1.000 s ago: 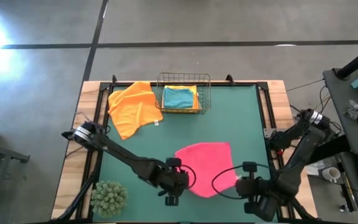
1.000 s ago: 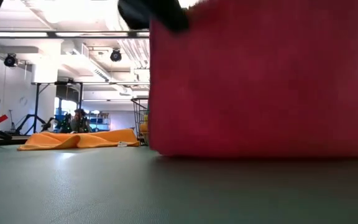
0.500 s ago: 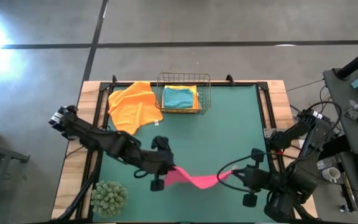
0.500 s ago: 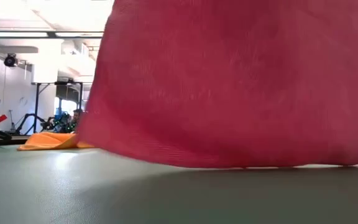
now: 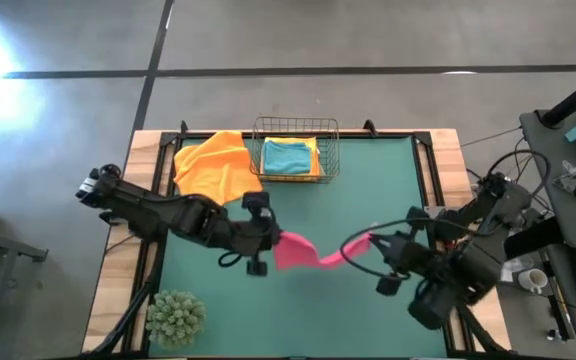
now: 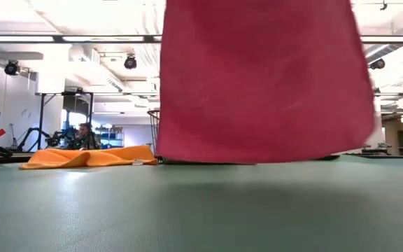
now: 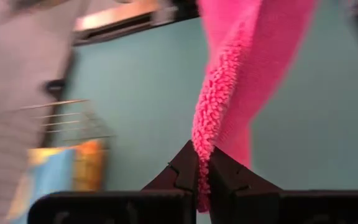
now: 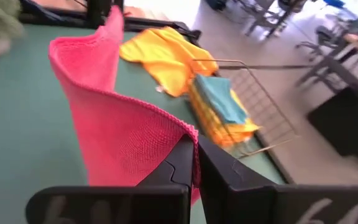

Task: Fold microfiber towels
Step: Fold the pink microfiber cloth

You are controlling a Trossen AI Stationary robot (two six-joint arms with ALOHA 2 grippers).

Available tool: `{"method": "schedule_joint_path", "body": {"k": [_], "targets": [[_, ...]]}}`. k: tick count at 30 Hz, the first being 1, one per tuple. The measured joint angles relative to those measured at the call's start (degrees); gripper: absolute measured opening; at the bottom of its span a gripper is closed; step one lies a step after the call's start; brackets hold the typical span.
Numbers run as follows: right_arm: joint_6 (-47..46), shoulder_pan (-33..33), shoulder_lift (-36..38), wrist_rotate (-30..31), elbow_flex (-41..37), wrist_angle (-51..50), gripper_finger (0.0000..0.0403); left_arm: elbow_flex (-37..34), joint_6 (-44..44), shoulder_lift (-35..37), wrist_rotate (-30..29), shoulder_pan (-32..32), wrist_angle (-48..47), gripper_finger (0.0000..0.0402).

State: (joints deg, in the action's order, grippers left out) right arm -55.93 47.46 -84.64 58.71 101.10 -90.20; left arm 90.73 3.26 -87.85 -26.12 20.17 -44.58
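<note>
High view: the pink towel point(image 5: 303, 251) hangs in the air over the middle of the green table point(image 5: 388, 200), with the left gripper point(image 5: 271, 240) and right gripper point(image 5: 368, 243) each pinching one end tight. Low view: the towel's bottom edge hangs just above the table. Wrist views: each gripper's fingers point(image 7: 191, 171) are squeezed on the towel's edge.

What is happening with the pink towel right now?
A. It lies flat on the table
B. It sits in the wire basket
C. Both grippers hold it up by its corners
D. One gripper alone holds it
C: the left gripper and right gripper each pinch a corner of the pink towel, which hangs between them.
</note>
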Motion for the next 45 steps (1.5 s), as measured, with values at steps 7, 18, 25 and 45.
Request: {"method": "schedule_joint_path", "body": {"k": [7,18,25,45], "targets": [[10.1,-7.2,0.3,3.8,-0.8,0.1,0.0008,0.1,-3.9,0.0,-5.8,-6.5,0.0,0.0],[-0.5,-10.0,-0.9,-15.5,-1.4,0.6,0.0008,-1.4,5.4,0.0,3.9,-7.2,0.3,0.0],[-9.8,-6.8,-4.5,-24.1,-3.9,4.7,0.0008,-7.9,18.5,-0.8,8.2,-0.7,0.8,0.0],[-23.9,1.3,-20.6,-33.9,-4.9,20.9,0.0008,-18.2,48.9,-8.3,11.1,17.5,12.5,0.0]]}}
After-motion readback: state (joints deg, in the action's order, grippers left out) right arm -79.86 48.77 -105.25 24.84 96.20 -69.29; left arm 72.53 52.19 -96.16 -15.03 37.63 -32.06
